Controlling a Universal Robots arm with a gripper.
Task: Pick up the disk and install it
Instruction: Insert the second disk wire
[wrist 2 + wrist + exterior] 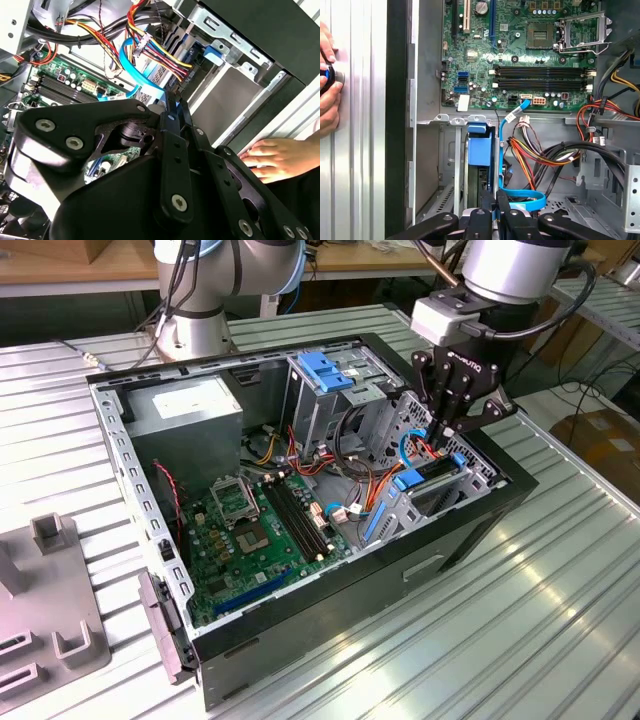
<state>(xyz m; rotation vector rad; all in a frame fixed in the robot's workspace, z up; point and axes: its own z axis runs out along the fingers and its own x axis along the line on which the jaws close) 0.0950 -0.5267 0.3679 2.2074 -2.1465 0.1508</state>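
Looking at the exterior view first: the black robot gripper is down inside the open black desktop computer case, at the corner farthest from the grey boxy power supply. Right beside it sits the flat silver hard disk with its blue plastic bracket, standing on edge in the drive bay at that case wall. The green motherboard lies between the power supply and the bay.

Second wrist view: the gripper's fingers look pressed nearly together at the end of a bright blue flat data cable, beside the disk and a bundle of red, yellow and orange power wires. A person's hand rests just outside the case wall.

First wrist view: the fingertips are pinched close beside the end of the disk, which sits in the bay slot near the case wall, with the blue cable looping right beside it.

My worry: those cables are so close that pushing down could snag one, or the disk could go in crooked and jam in the slot.
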